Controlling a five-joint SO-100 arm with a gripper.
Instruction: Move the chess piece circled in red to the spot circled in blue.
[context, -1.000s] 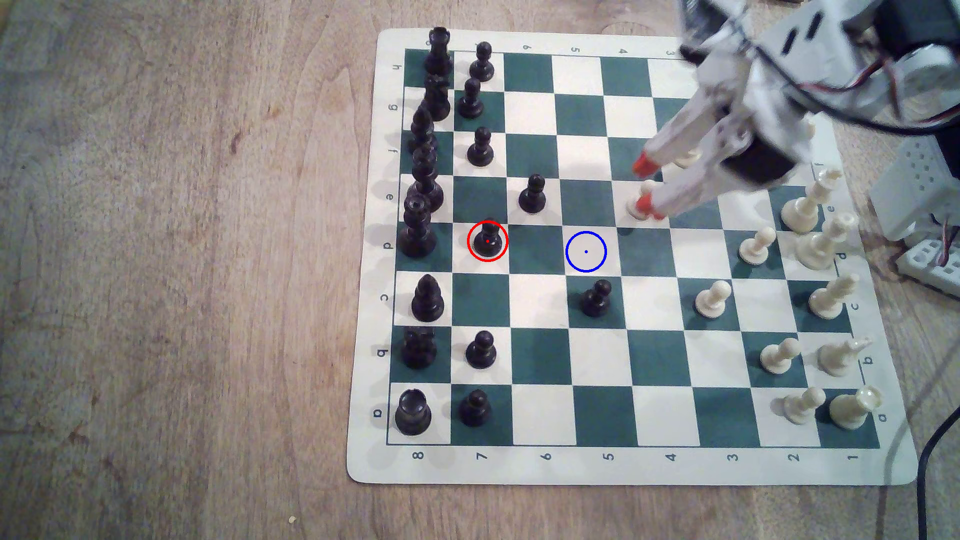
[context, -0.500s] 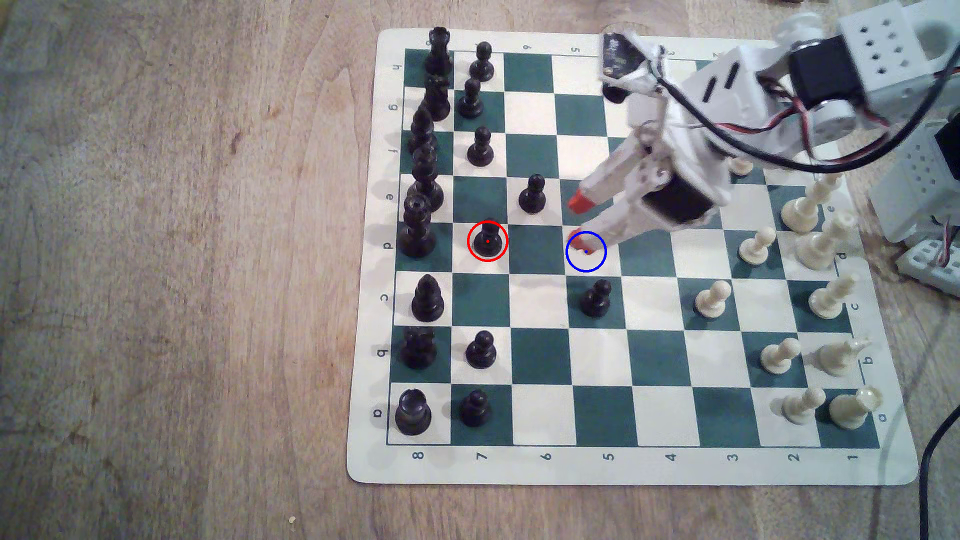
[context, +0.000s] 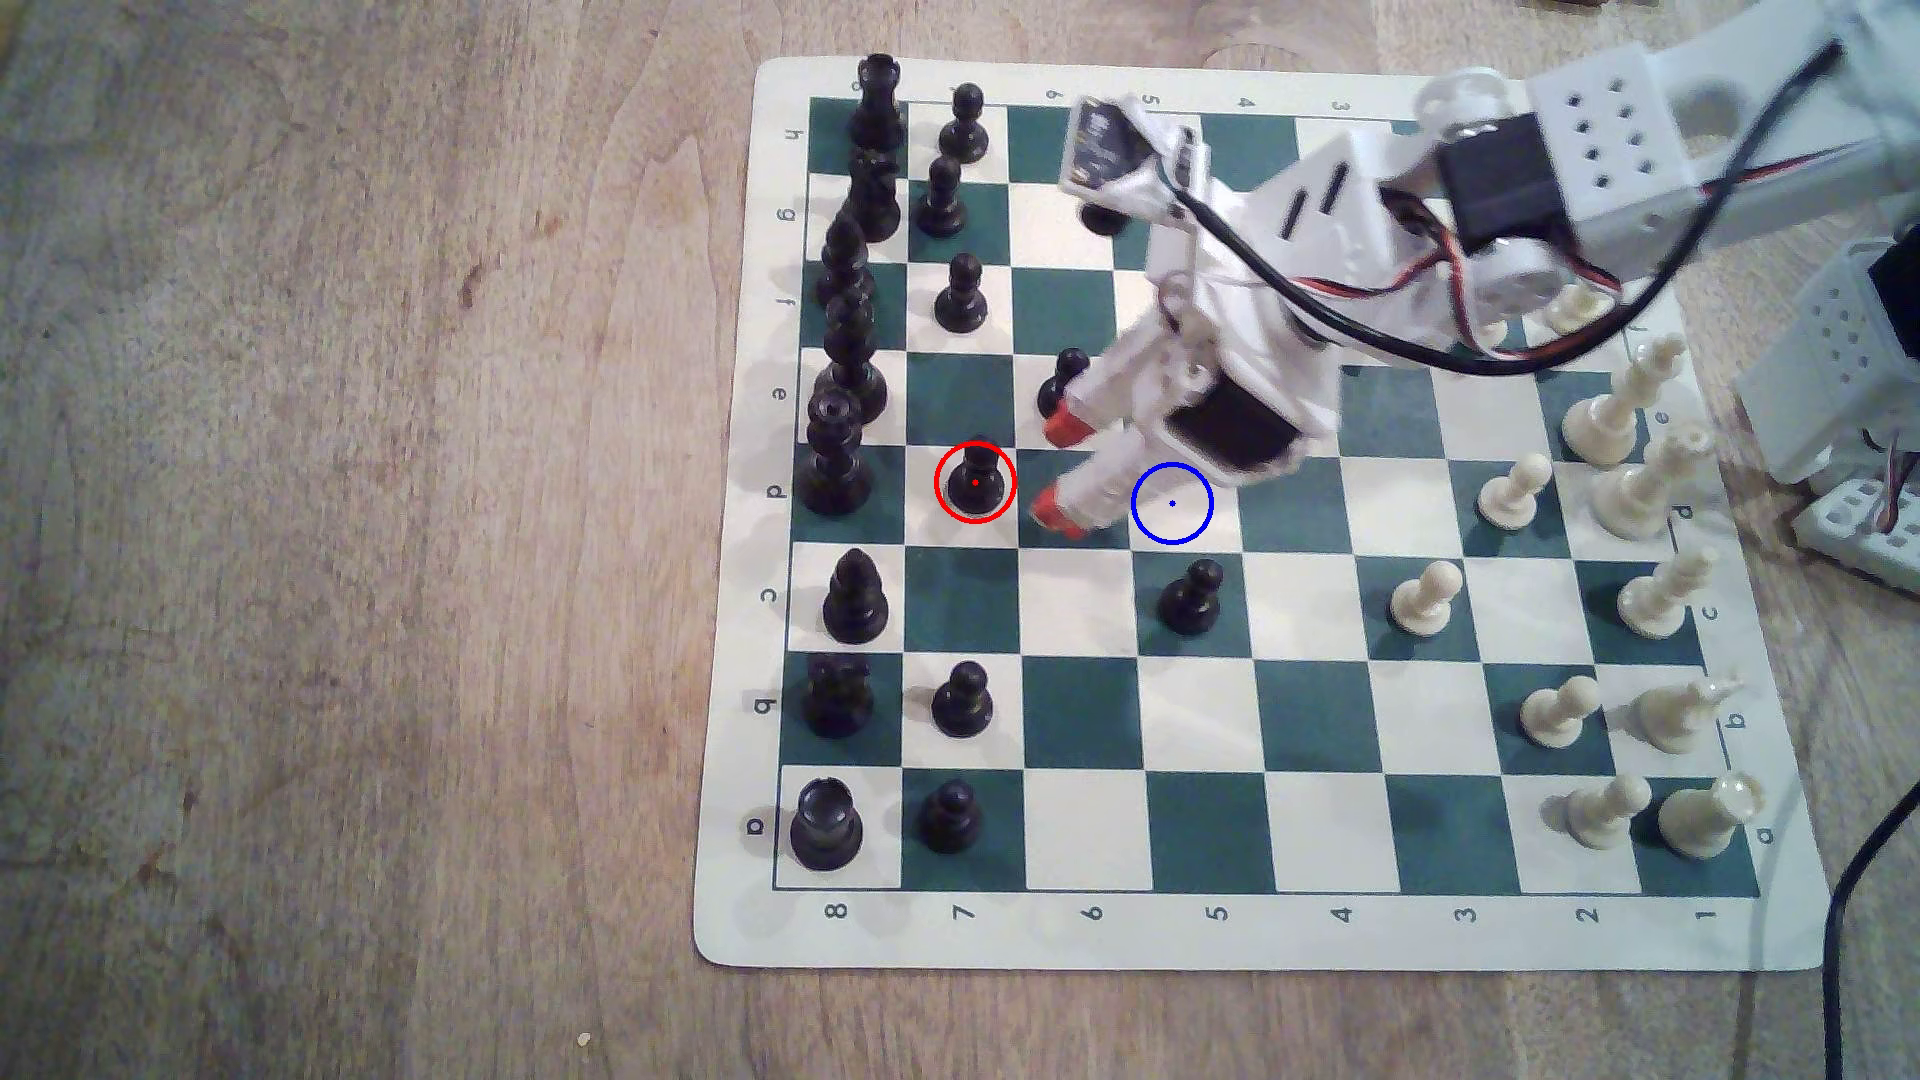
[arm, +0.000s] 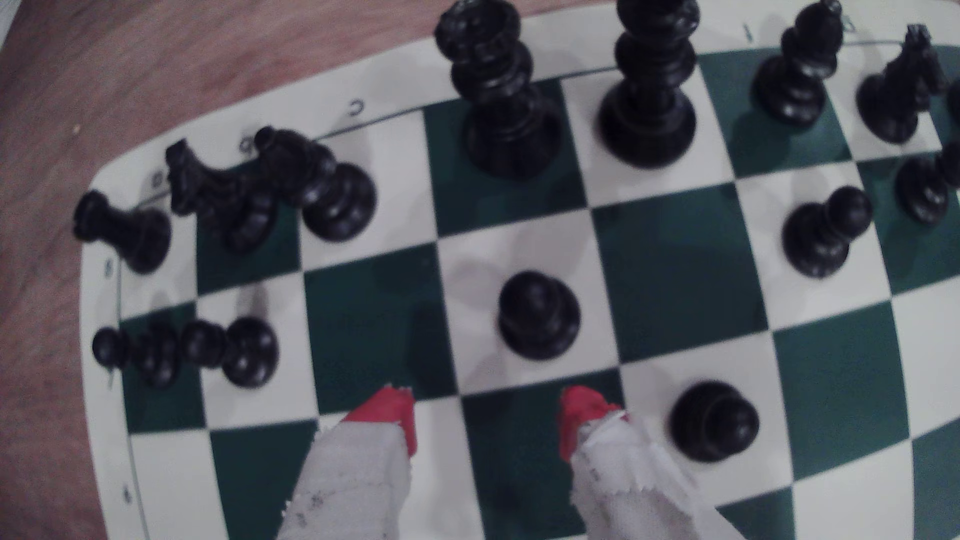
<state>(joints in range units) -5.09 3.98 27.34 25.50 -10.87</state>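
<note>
Fingertips (context: 1062, 428) wrapped in red stand well spread with nothing between them, so the gripper (context: 1061, 469) is open and empty, poised over the dark square just beside the chess piece circled in red (context: 975, 483). In the wrist view the gripper (arm: 488, 420) has its two red tips either side of a dark square, with that pawn (arm: 538, 315) on the white square straight ahead, apart from both. The pawn stands upright one rank in from the chessboard (context: 1257, 935) edge that carries the black back row, about midway along that edge, with a tall black piece (context: 833, 452) behind it. Judged from its look, it is small, light and rigid, with a glossy surface likely to slip; the ball head would roll out of a pinch, so the narrow neck just under it looks the best place to close, low enough not to tip it on its flared base. Beyond the fingers lies the spot circled in blue (context: 1172, 504), bare, on the same file two squares toward the board's middle. Another black pawn (context: 1064, 376) stands touching or just behind the upper finger in the exterior view, which I judge a risk of a knock.
</note>
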